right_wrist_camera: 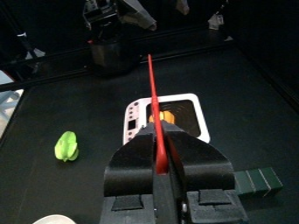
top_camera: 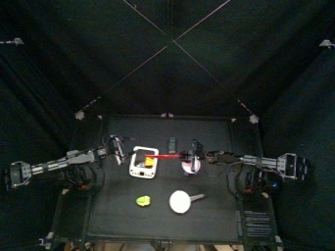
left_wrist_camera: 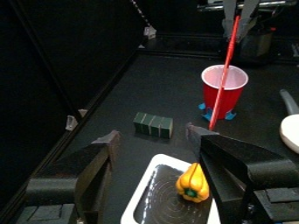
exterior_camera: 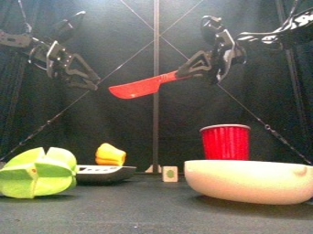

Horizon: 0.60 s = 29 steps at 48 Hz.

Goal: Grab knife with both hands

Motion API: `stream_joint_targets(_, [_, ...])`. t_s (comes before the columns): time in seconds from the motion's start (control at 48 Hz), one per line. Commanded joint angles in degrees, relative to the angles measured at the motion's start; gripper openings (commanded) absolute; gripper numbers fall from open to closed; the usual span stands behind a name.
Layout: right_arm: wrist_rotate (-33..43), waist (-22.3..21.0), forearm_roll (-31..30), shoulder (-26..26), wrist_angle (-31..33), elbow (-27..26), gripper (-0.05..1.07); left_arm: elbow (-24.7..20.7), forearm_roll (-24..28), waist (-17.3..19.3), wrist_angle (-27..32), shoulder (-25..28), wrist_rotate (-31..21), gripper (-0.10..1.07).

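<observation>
**Red knife held aloft by the right gripper alone**

The thin, straight red knife (exterior_camera: pixel 146 86) hangs in the air in the upper middle of the front view, well above the black table (exterior_camera: pixel 146 215). Its handle end sits pinched between the jaws of the right gripper (exterior_camera: pixel 203 64), which comes down from the upper right of that frame; the blade slants down toward the left, its tip free. In the right wrist view the two black jaws are pressed together on the knife (right_wrist_camera: pixel 155 122), the red blade running straight up the middle of the picture from between them.

The left gripper (exterior_camera: pixel 76 71) hangs in the upper left of the front view, apart from the knife and touching nothing. Its jaws stand spread wide, as the left wrist view shows, with both black fingers (left_wrist_camera: pixel 239 171) well apart and nothing between them. In that same view the knife (left_wrist_camera: pixel 232 48) appears in the upper right.

Below, on the table, a red plastic cup (exterior_camera: pixel 224 143) stands upright in the right middle of the front view, behind a wide white bowl-like dish (exterior_camera: pixel 244 180) at lower right. A lime-green cut piece (exterior_camera: pixel 37 172) lies at lower left, and a small yellow pepper-shaped piece (exterior_camera: pixel 110 154) sits on a white board (left_wrist_camera: pixel 158 188). From above, the board (top_camera: pixel 144 163) lies near the table's centre, with a white round disc with a short grey handle (top_camera: pixel 182 200) toward the lower middle.
</observation>
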Motion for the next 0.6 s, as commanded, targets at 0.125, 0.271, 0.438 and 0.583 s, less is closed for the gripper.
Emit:
stream_joint_targets(0.125, [0.09, -0.7, 0.26, -0.62, -0.44, -1.49, 0.22, -5.8, -4.48, 9.23, 8.09, 3.69, -0.53, 0.95])
stream_joint_targets(0.271, [0.18, -1.32, 0.26, -0.62, -0.44, -1.58, 0.22, -10.37, -4.92, 11.69, 16.44, 6.94, -0.44, 0.95])
stream_joint_targets(0.438, [0.26, -1.76, 1.05, -0.62, -0.26, -1.32, 0.22, -15.12, -8.17, 13.36, 19.86, 12.66, -0.26, 0.95])
stream_joint_targets(0.583, [0.35, -1.67, 1.23, -0.62, 0.18, -0.7, 0.22, -17.05, -8.44, 14.33, 20.04, 15.73, 0.88, 0.95])
